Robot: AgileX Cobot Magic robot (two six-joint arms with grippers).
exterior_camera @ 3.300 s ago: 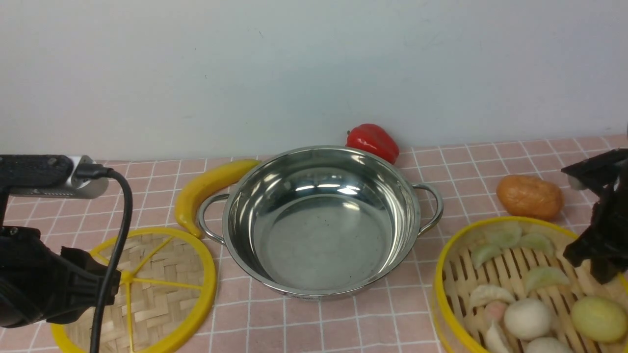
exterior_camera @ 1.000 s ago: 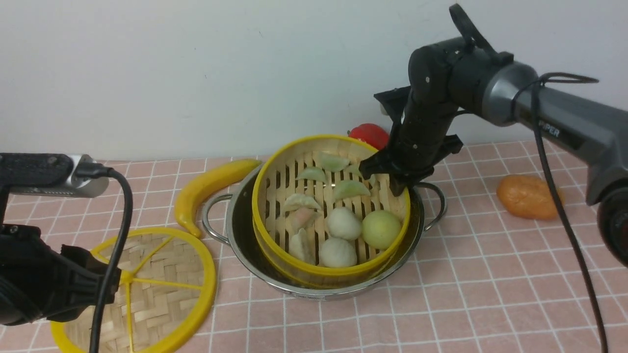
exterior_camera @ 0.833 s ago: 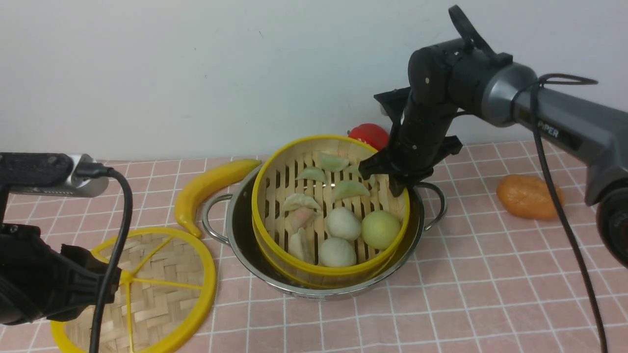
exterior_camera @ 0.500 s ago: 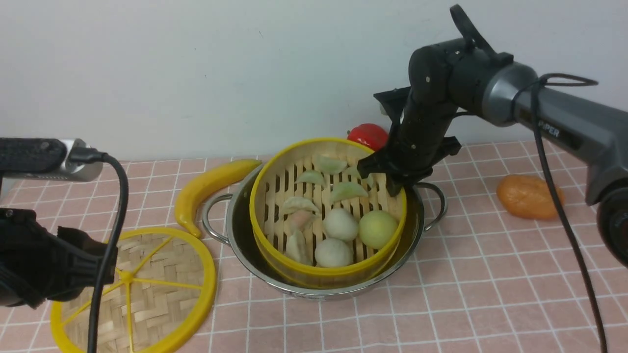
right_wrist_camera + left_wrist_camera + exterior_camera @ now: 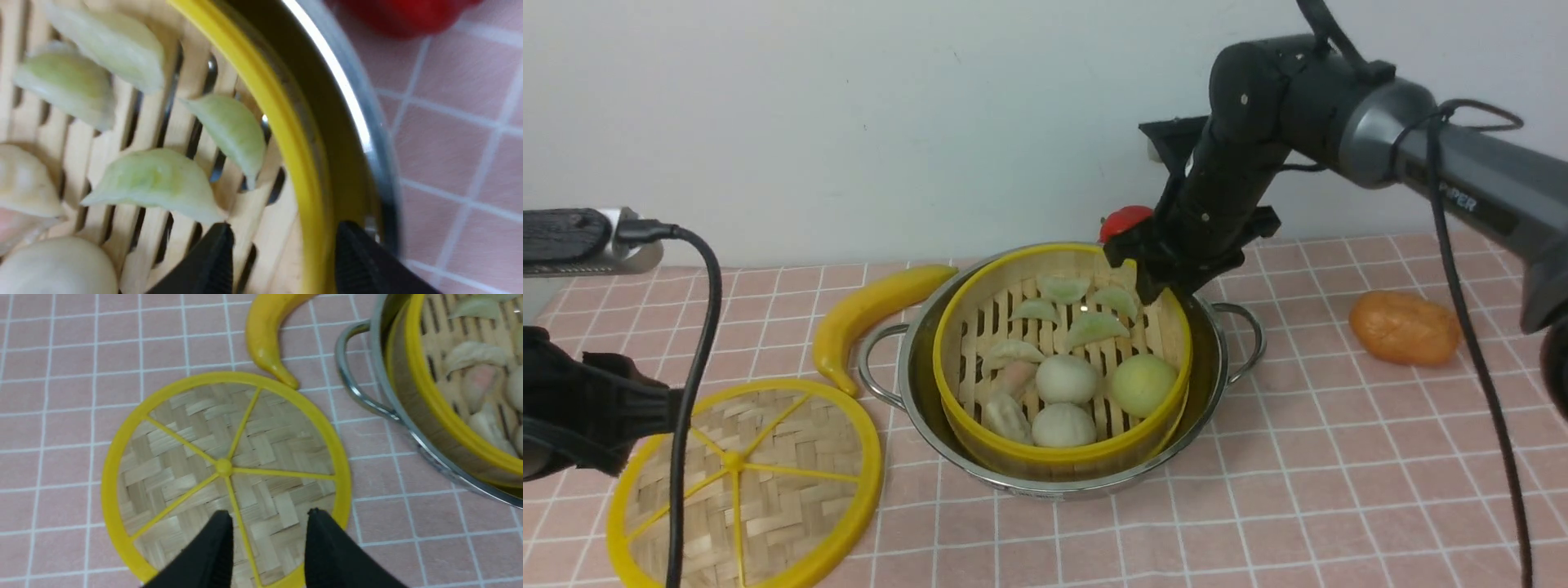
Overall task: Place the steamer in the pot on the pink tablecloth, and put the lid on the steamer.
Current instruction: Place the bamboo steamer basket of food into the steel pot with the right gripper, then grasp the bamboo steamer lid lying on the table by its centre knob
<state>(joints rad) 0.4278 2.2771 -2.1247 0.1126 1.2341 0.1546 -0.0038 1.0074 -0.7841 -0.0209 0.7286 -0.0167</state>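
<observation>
Lower and level now, the steamer (image 5: 1054,457) has settled inside the pot (image 5: 1054,488), its round yellow rim ringed by shiny steel, its slatted bamboo floor carrying pale dumplings and smooth buns. My right pincer (image 5: 1134,276) has risen from the far rim. Its black fingers stand apart astride that rim, gripping nothing, though the blurred wrist view leaves contact unsure. My left pincer (image 5: 269,516) hangs open and empty over the lid (image 5: 784,457), a flat woven disc with five yellow spokes, lying on the pink tablecloth (image 5: 1339,457) left of the pot.
</observation>
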